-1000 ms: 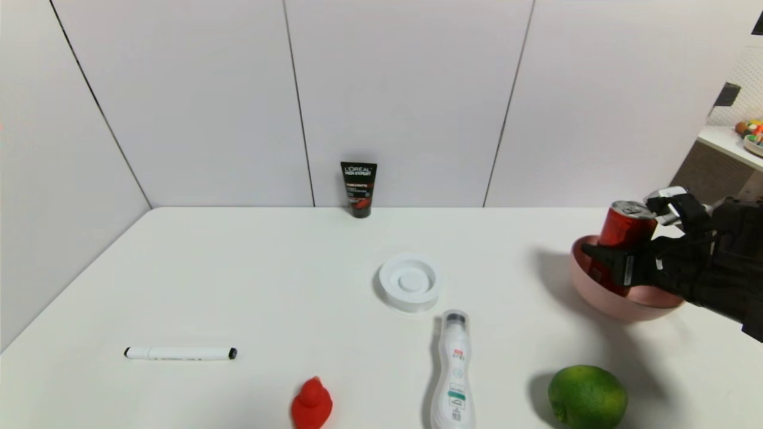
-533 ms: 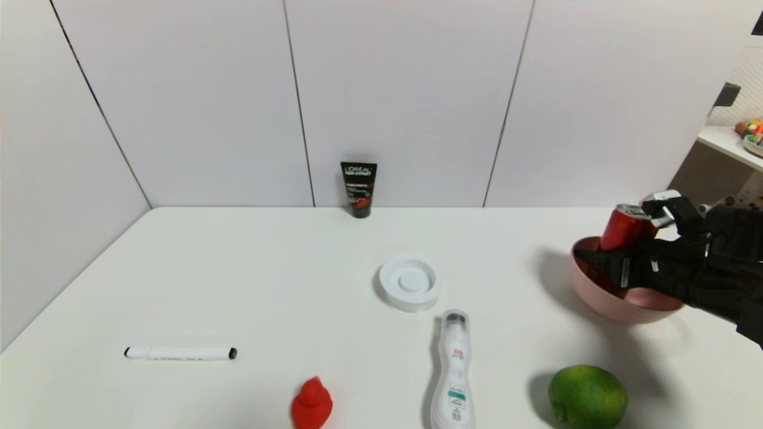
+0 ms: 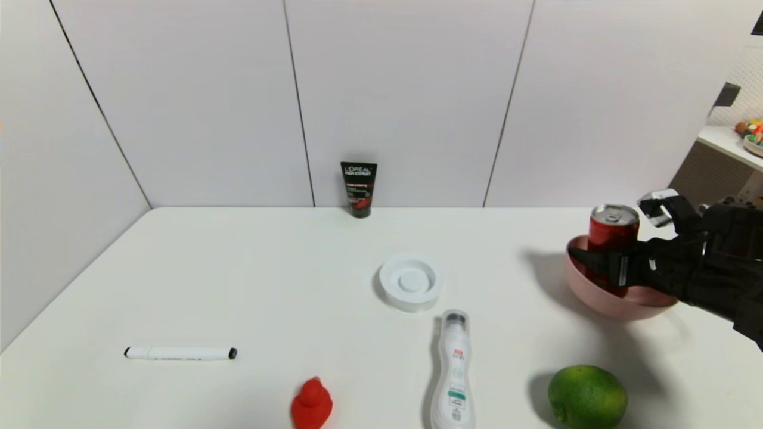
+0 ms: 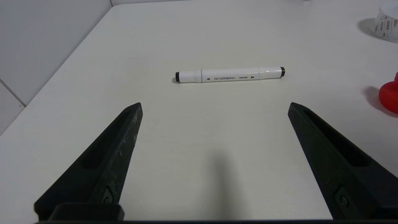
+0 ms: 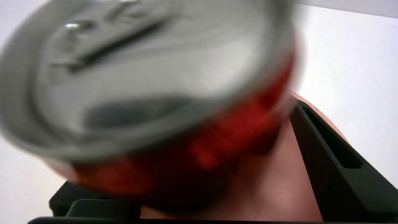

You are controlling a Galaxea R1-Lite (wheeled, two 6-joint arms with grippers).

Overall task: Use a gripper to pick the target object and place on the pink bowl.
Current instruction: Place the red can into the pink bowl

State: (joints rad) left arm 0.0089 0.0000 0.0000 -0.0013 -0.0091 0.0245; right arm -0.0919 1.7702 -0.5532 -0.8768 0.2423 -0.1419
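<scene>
Head view: the red can [image 3: 614, 241] stands upright inside the pink bowl [image 3: 602, 298] at the desk's [image 3: 268, 286] right side, with the right hand [image 3: 620, 262] around its lower body. Whether it grips or has let go, I cannot tell. Placing looks nearly done; release and retreat remain.

Left wrist view: the left hand [image 4: 214, 109] hangs spread wide and empty near a marker [image 4: 229, 75].

Right wrist view: the can's silver top fills the frame, a dark finger [image 5: 335, 158] beside it over pink.

A white table [image 3: 238, 280] fills the foreground, backed by pale grey wall panels [image 3: 405, 95] split by thin dark seams. At the far right, a second white counter [image 3: 730, 143] holds small colourful items, beside a dark opening.
</scene>
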